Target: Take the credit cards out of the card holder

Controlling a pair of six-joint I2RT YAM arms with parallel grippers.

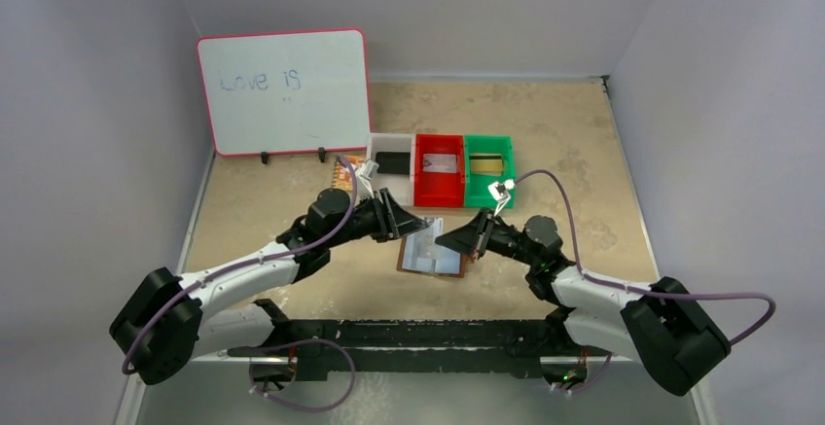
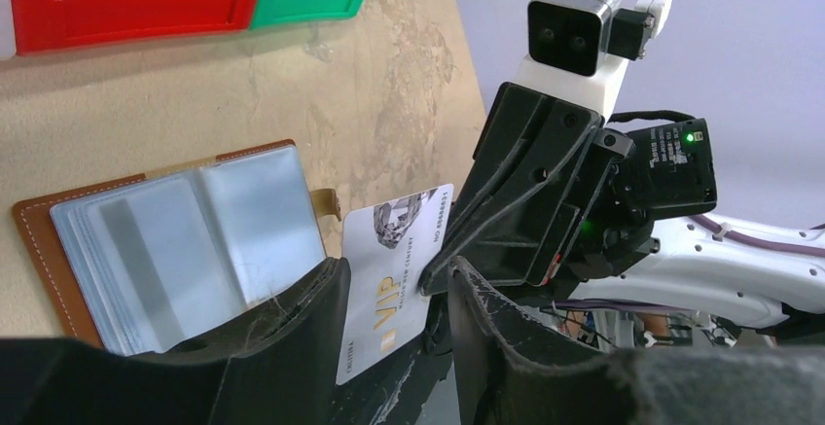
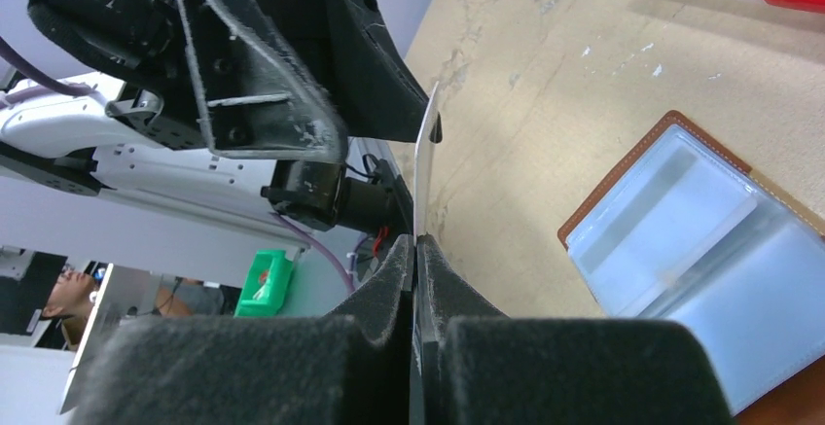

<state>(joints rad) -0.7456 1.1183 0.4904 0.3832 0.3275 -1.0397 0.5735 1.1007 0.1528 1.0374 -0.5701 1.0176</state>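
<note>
The brown card holder (image 1: pixel 433 255) lies open on the table between my arms, its pale blue-grey pockets up; it also shows in the left wrist view (image 2: pixel 185 240) and the right wrist view (image 3: pixel 700 240). My right gripper (image 3: pixel 415 245) is shut on a white credit card (image 2: pixel 394 269) printed "VIP", seen edge-on in the right wrist view (image 3: pixel 423 172) and held above the table. My left gripper (image 2: pixel 397 267) is open, its jaws standing apart on either side of that card. In the top view the left gripper (image 1: pixel 413 223) and right gripper (image 1: pixel 449 240) meet over the holder.
White (image 1: pixel 374 145), red (image 1: pixel 420 177) and green (image 1: pixel 507 167) bins stand in a row behind the holder, each with a flat card-like item inside. A whiteboard (image 1: pixel 284 89) stands at the back left. An orange patterned spiral notebook lies beside the white bin.
</note>
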